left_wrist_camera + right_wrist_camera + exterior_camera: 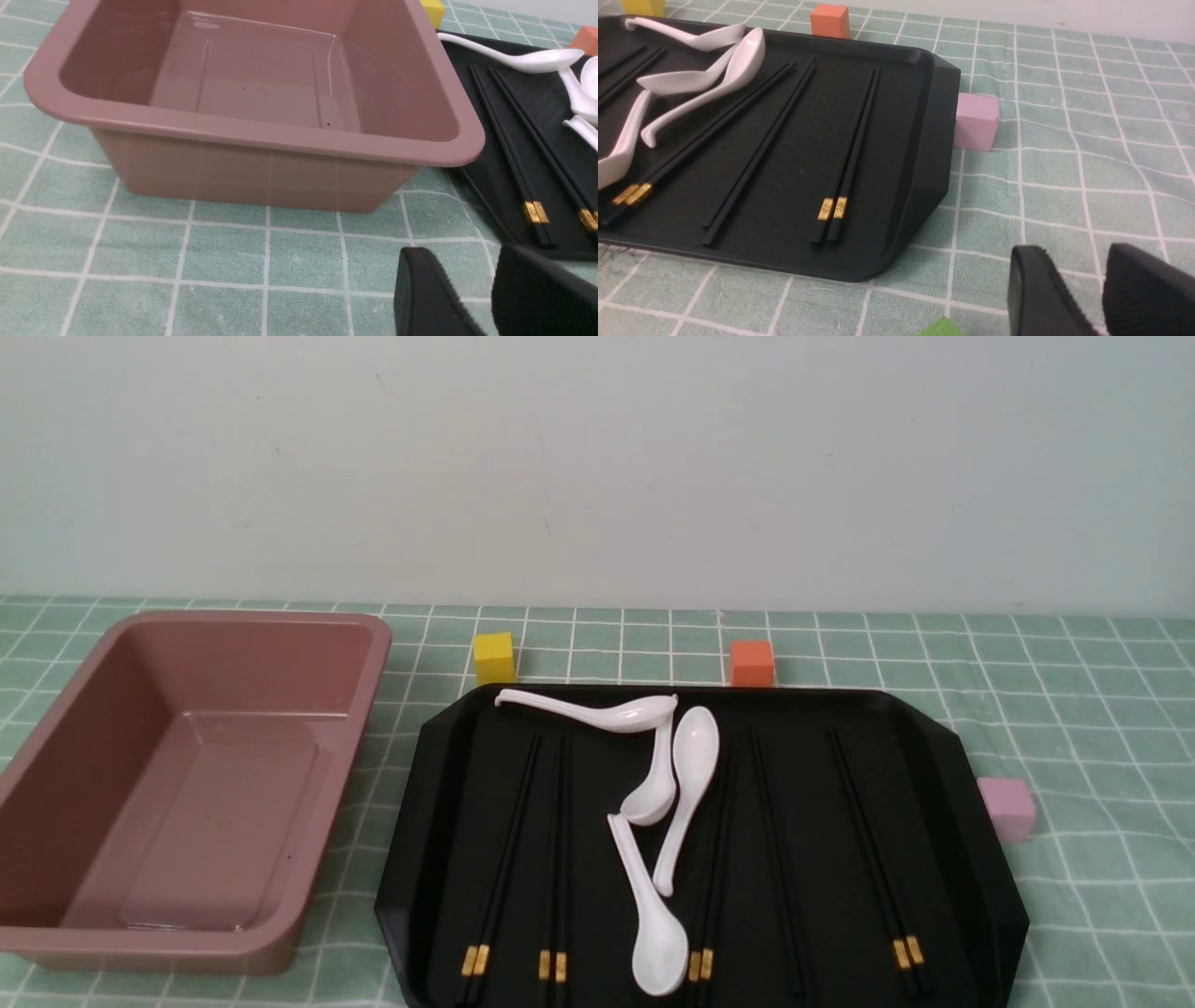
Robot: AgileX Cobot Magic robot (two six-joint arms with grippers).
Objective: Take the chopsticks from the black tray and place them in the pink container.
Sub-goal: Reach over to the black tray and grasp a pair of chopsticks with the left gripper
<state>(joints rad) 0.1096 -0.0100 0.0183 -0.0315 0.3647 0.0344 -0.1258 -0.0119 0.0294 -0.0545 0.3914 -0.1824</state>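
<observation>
Several pairs of black chopsticks (pixel 504 859) with gold bands lie lengthwise on the black tray (pixel 439 803), among white soup spoons (pixel 686 793). The empty pink container (pixel 56 747) stands left of the tray. Neither gripper shows in the front view. In the left wrist view my left gripper (pixel 462 263) hangs open and empty over the cloth, in front of the pink container (pixel 261 137) and near the tray corner (pixel 486 196) and its chopsticks (pixel 509 154). My right gripper (pixel 1073 261) is open and empty over the cloth beside the tray's right end (pixel 924 140), near a chopstick pair (pixel 852 144).
A yellow cube (pixel 494 657) and an orange cube (pixel 752 663) sit behind the tray. A small pale pink cube (pixel 1006 808) touches its right edge. A green block (pixel 941 327) peeks in near my right gripper. A green checked cloth (pixel 1074 728) covers the table.
</observation>
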